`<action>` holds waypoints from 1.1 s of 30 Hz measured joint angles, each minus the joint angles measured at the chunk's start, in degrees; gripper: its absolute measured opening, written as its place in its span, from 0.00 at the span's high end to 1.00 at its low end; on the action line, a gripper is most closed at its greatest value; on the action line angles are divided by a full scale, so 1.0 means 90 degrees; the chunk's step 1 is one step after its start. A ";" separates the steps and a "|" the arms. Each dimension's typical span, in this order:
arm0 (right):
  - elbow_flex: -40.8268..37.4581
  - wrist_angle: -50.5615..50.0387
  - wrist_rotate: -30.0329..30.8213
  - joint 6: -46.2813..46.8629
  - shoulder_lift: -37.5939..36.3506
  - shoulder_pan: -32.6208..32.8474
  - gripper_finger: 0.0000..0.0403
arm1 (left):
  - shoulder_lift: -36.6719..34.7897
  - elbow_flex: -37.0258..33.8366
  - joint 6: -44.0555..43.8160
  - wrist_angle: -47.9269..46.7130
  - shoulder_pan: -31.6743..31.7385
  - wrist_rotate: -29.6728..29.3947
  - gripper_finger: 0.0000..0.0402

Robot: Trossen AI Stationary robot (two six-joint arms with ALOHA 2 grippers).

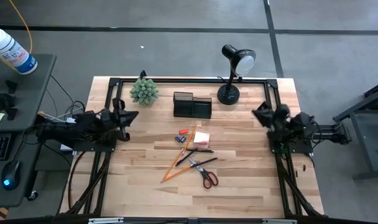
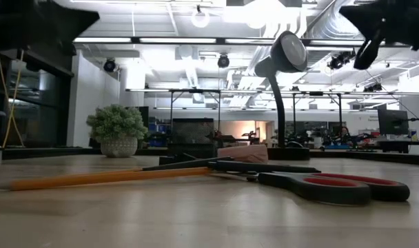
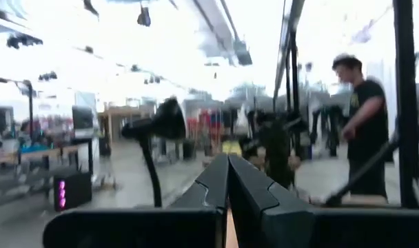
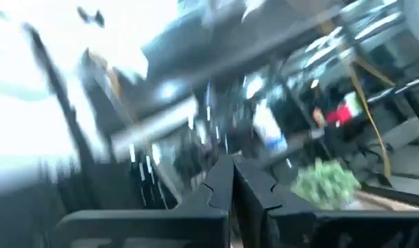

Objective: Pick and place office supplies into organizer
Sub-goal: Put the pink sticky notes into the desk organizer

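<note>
The supplies lie loose on the wooden table's middle: red-handled scissors (image 1: 207,175) (image 2: 320,184), two orange pencils (image 1: 176,163) (image 2: 92,178), black pens (image 1: 197,163), a pink sticky-note pad (image 1: 201,138) (image 2: 242,152), and small orange and dark bits (image 1: 181,135). The black organizer (image 1: 192,105) (image 2: 191,131) stands near the far edge. My left gripper (image 1: 128,116) (image 3: 228,180) hovers shut at the left edge, touching nothing. My right gripper (image 1: 258,112) (image 4: 231,180) hovers shut at the right edge.
A green spiky plant ball (image 1: 143,91) (image 2: 118,127) in a pot sits left of the organizer, a black desk lamp (image 1: 234,71) (image 2: 284,89) to its right. A black frame (image 1: 189,80) rims the table. A person (image 3: 361,124) stands in the room beyond.
</note>
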 joint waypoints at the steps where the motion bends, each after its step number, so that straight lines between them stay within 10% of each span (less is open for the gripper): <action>1: 0.0005 0.0146 0.0320 0.0335 0.0017 -0.0019 1.00 | 0.0000 0.0000 0.0000 0.0094 0.0000 0.0010 1.00; 7: 0.0194 0.0306 0.0623 0.0997 0.0537 -0.0008 1.00 | 0.0000 0.0000 -0.0004 0.0544 0.0000 0.0057 1.00; 13: 0.1712 -0.0124 0.0430 0.0697 0.2736 0.0112 1.00 | 0.0014 0.0000 -0.0340 0.0381 -0.0002 0.0244 1.00; 23: 0.5587 -0.5053 -0.1793 -0.0331 0.7430 0.0196 0.93 | 0.0019 0.0000 -0.0656 -0.0478 0.0000 0.0201 1.00; 33: 0.8152 -0.7648 -0.1487 -0.2796 1.0294 0.0191 0.59 | 0.0019 0.0000 -0.0875 -0.1942 -0.0002 0.0562 1.00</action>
